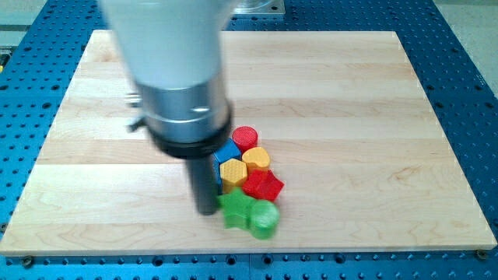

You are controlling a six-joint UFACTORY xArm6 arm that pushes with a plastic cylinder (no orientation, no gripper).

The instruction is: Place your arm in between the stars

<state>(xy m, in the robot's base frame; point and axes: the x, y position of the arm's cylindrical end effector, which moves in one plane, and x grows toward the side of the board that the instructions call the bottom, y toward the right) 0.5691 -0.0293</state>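
My tip (206, 210) rests on the wooden board just left of a cluster of blocks. The green star (235, 208) lies right beside the tip, touching or nearly touching it. The red star (262, 185) lies above and to the right of the green star. A green cylinder (264, 219) touches the green star on its right. A yellow hexagon (233, 171), a yellow rounded block (256, 159), a red cylinder (245, 138) and a blue block (225, 151), partly hidden by the rod, complete the cluster.
The arm's wide grey and black body (175, 78) hides the board's upper left centre. The wooden board (350, 117) lies on a blue perforated table (475, 93).
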